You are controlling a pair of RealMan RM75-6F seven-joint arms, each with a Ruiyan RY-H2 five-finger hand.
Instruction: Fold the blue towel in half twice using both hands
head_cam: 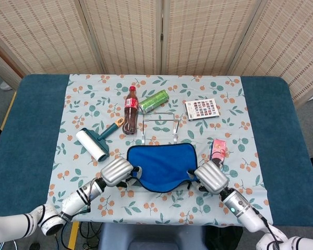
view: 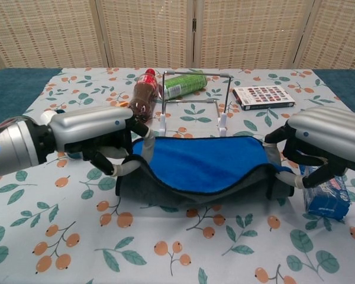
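Note:
The blue towel (head_cam: pixel 164 165) (view: pixel 204 163) lies on the patterned cloth, its near edge lifted off the table and carried toward the far edge, so its grey underside shows below in the chest view. My left hand (head_cam: pixel 117 171) (view: pixel 97 133) grips the near left corner. My right hand (head_cam: pixel 211 178) (view: pixel 322 139) grips the near right corner. The lifted edge sags between the two hands.
Behind the towel stands a wire rack (head_cam: pixel 159 127) (view: pixel 192 103). A cola bottle (head_cam: pixel 131 110), a green can (head_cam: pixel 154 101) and a lint roller (head_cam: pixel 94 143) lie at the back left. A card box (head_cam: pixel 202 109) is back right; a cookie pack (head_cam: pixel 218 150) (view: pixel 325 198) sits beside my right hand.

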